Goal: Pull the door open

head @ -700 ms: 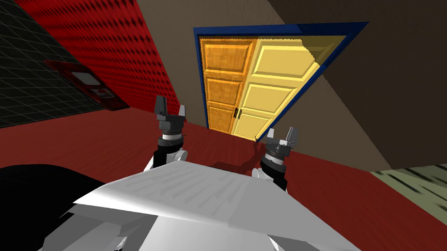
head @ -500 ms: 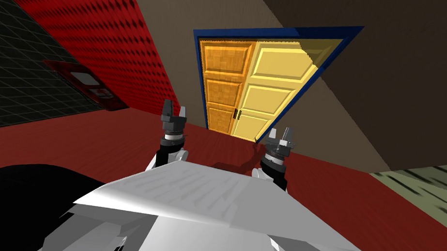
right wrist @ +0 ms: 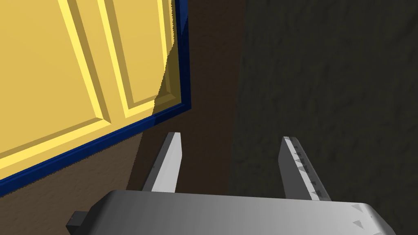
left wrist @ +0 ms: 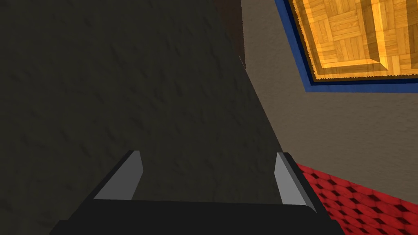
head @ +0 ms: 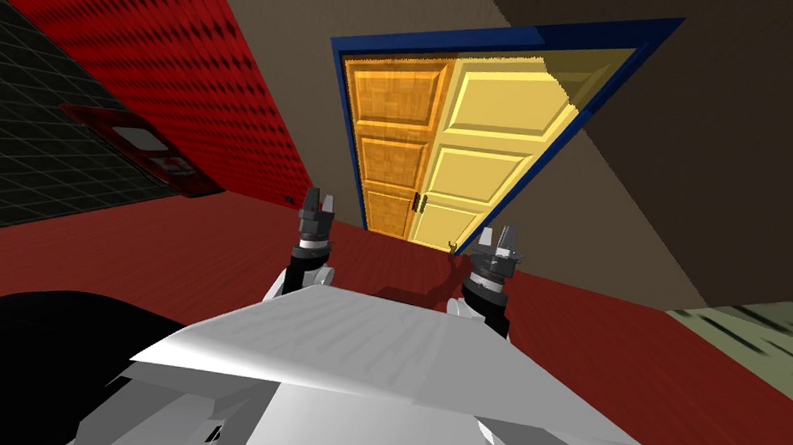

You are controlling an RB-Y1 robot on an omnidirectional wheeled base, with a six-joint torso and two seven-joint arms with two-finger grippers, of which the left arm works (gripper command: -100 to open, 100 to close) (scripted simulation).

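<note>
A double door stands ahead in a blue frame [head: 352, 144], with an orange wood-grain leaf [head: 391, 138] on the left and a yellow leaf [head: 486, 144] on the right. Small dark handles [head: 419, 202] sit where the leaves meet, low in the head view. Both leaves look flush with the frame. My left gripper [head: 318, 202] is raised short of the orange leaf and is open and empty [left wrist: 208, 163]; its wrist view catches a corner of the orange leaf [left wrist: 351, 36]. My right gripper [head: 500, 237] is open too [right wrist: 232, 142], below the yellow leaf [right wrist: 61, 73], not touching it.
A red padded wall [head: 181, 56] runs along the left, with a red box with a white panel [head: 146, 144] beside it. Brown walls [head: 691, 165] flank the door. Dark red floor [head: 619, 350] lies between me and the door, and a greenish floor [head: 767, 329] lies at the far right.
My left hand has turned about its axis and shifted right toward the door, so its fingers now look close together in the head view. The head view has shifted slightly. The right gripper has hardly moved.
</note>
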